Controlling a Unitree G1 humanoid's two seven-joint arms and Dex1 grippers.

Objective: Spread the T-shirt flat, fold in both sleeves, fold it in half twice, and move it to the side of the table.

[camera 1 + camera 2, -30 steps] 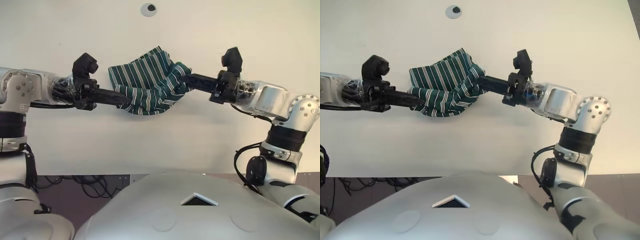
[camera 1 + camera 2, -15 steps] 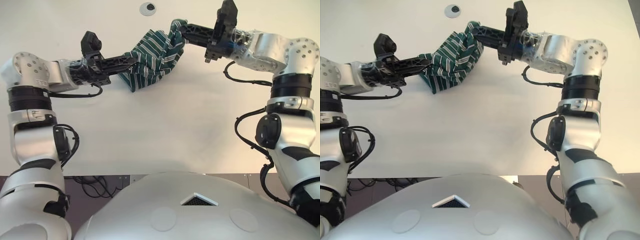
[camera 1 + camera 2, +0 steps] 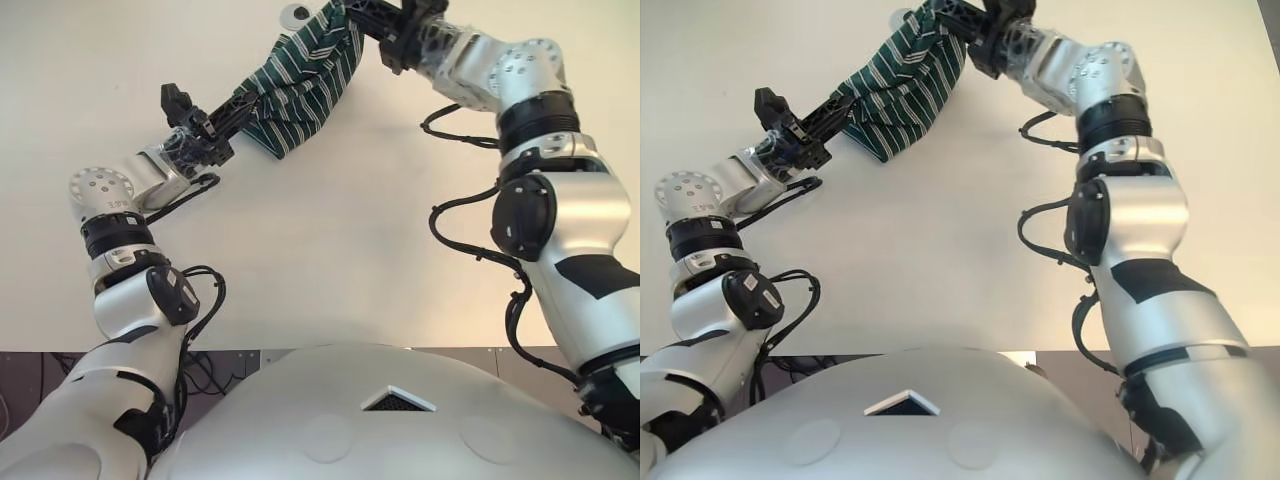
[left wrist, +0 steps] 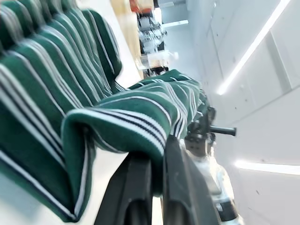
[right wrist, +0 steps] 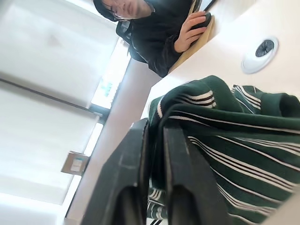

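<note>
T-shirt farther out

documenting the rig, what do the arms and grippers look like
The left arm and right arm have rounded silver-grey shells, black joint bands and loose black cables. The left gripper and right gripper are black, each with two long, slim fingers.

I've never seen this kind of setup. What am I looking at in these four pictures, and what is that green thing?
It is a humanoid robot with two arms, each ending in a two-fingered pincer. The two wide pictures come from cameras in its head, looking down over a white table. The two close-ups come from a camera on each wrist. The left pincer and right pincer each clamp a green striped T-shirt, which hangs bunched between them. A round cable port sits in the tabletop.
</note>
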